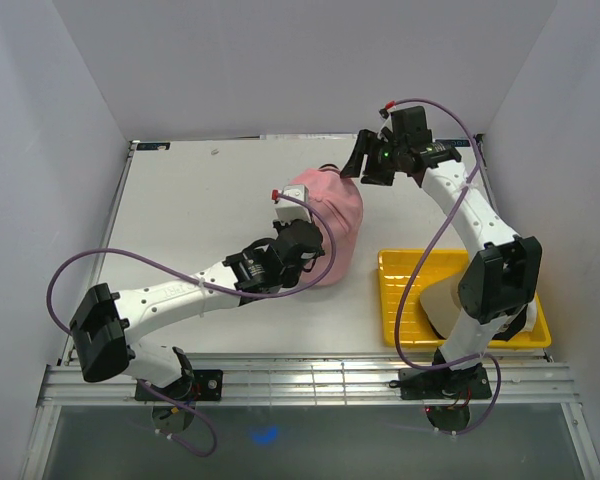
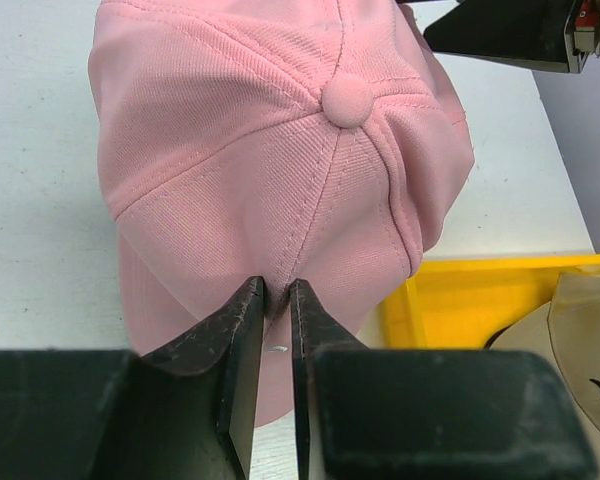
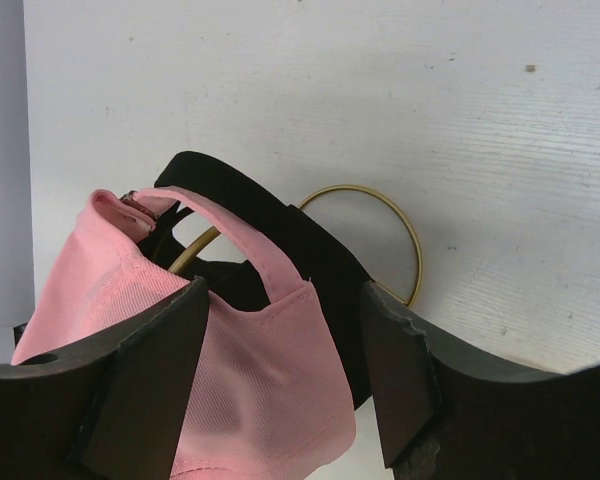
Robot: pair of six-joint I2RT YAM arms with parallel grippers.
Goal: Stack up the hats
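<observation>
The pink cap (image 1: 328, 212) sits mid-table, crown up, over a black cap (image 3: 315, 255) on the gold wire stand (image 3: 405, 225). My left gripper (image 1: 313, 250) is slightly open at a fold of the pink cap's crown fabric (image 2: 280, 130); its fingertips (image 2: 250, 305) are at the cloth in the left wrist view. My right gripper (image 1: 357, 166) is open at the cap's far side, its jaws either side of the pink rear panel and strap (image 3: 250, 370), not closed on it. A tan cap (image 1: 442, 300) lies in the yellow tray. The white cap is out of view.
The yellow tray (image 1: 405, 262) stands at the right front, partly under my right arm; it shows in the left wrist view (image 2: 460, 300) with the tan cap (image 2: 580, 345). White walls enclose the table on three sides.
</observation>
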